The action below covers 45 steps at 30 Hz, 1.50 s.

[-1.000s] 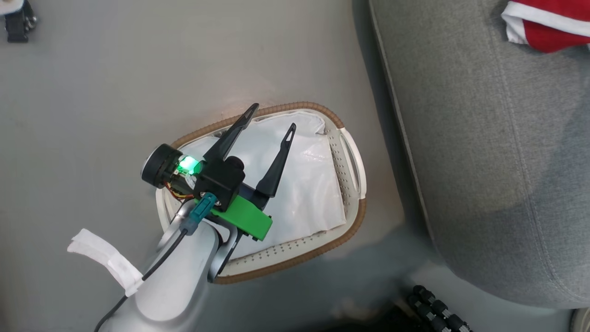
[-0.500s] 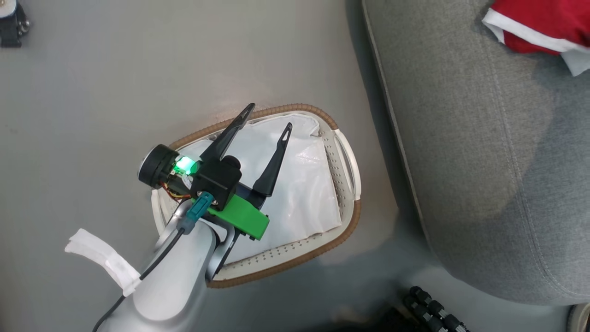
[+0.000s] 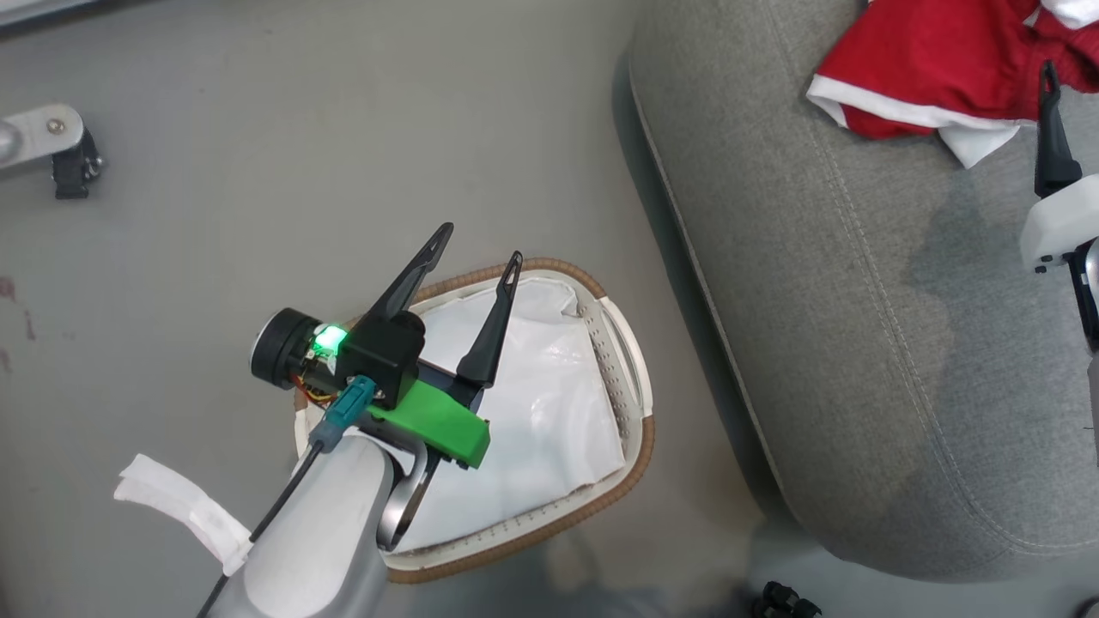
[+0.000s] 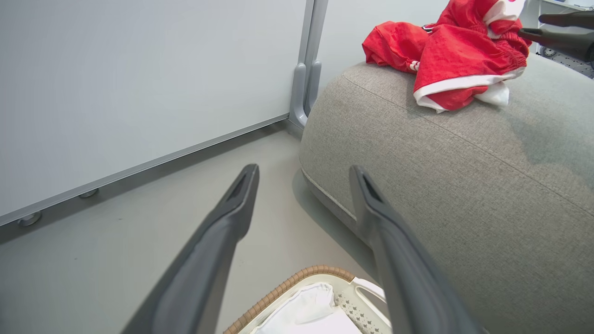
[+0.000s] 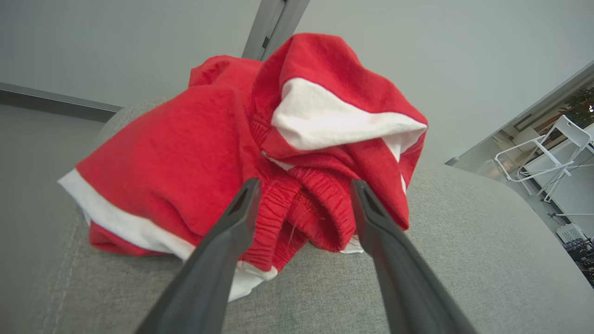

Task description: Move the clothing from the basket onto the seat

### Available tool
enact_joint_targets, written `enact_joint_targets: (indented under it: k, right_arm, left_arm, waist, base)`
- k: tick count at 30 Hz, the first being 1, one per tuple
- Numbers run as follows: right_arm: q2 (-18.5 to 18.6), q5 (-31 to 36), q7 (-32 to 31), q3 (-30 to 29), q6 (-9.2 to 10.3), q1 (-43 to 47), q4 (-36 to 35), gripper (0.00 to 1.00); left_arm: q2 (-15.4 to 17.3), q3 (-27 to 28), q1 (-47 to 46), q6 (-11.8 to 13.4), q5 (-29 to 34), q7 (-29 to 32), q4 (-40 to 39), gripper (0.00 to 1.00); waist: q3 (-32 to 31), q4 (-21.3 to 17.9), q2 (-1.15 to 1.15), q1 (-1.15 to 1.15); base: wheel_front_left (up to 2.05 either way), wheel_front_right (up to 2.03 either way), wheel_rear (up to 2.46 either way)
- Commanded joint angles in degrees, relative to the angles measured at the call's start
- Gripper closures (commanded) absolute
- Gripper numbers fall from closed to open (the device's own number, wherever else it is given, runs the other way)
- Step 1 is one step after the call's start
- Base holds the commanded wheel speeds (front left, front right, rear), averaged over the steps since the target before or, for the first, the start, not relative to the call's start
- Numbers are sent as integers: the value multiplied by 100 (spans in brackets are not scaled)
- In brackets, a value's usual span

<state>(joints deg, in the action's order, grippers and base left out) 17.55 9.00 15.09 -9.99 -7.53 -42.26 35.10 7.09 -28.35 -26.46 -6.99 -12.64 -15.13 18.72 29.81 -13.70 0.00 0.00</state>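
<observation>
The clothing (image 3: 910,69), red with white trim, lies bunched on the grey seat (image 3: 859,343) at the upper right. In the right wrist view my right gripper (image 5: 305,185) stands open, its fingertips on either side of the clothing's (image 5: 222,139) red elastic band. One of its fingers (image 3: 1052,146) shows at the head view's right edge. My left gripper (image 3: 481,242) hangs open over the basket (image 3: 640,403), whose inside shows the white liner (image 3: 549,412). In the left wrist view the left gripper (image 4: 304,170) holds nothing, with the clothing (image 4: 445,51) far beyond on the seat (image 4: 464,176).
The basket stands on grey floor just left of the seat's rounded edge. A metal foot with a caster (image 3: 51,146) is at the upper left. A white wall panel with a grey post (image 4: 306,69) runs behind the seat. A white folding chair (image 5: 547,157) stands farther off.
The head camera has swung, so more of the clothing and a right gripper finger are in view. The right gripper has gone from shut to open. The left gripper stays open over the basket.
</observation>
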Motion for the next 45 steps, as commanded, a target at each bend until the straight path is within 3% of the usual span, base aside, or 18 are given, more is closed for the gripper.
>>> enact_joint_targets:
  k: [1,13,18,25,33,38,45]
  right_arm:
    - [73,-58,12,30,8,124,-68,0]
    - [220,-240,12,377,8,290,-454,0]
    - [-47,-431,12,347,8,450,-542,0]
    - [-711,-559,13,210,8,958,-843,0]
    - [-1348,-795,12,471,8,1805,-1209,0]
    - [-1437,-951,12,600,8,2307,-1362,0]
    - [-1452,-1665,12,943,8,2975,-1508,0]
  left_arm:
    - [-27,51,108,-5,-29,-2,-16,0]
    - [-303,734,623,35,-309,-2,-94,0]
    - [-363,1116,917,81,-337,-2,-127,0]
    - [-401,1837,1372,200,-303,-2,-170,0]
    - [-413,2449,1931,242,-245,-2,-223,0]
    - [-418,2507,2191,207,-361,-2,-238,0]
    - [-416,2327,2386,236,-488,-2,-179,0]
  waist:
    - [-381,-4,0,0]
    - [-1403,516,0,0]
    - [-1754,816,0,0]
    - [-2096,1126,0,0]
    - [-2311,1325,0,0]
    - [-2412,1434,0,0]
    - [-2572,1558,0,0]
  base:
    - [0,0,0]
    - [0,0,0]
    - [0,0,0]
    - [0,0,0]
    - [0,0,0]
    - [0,0,0]
    - [0,0,0]
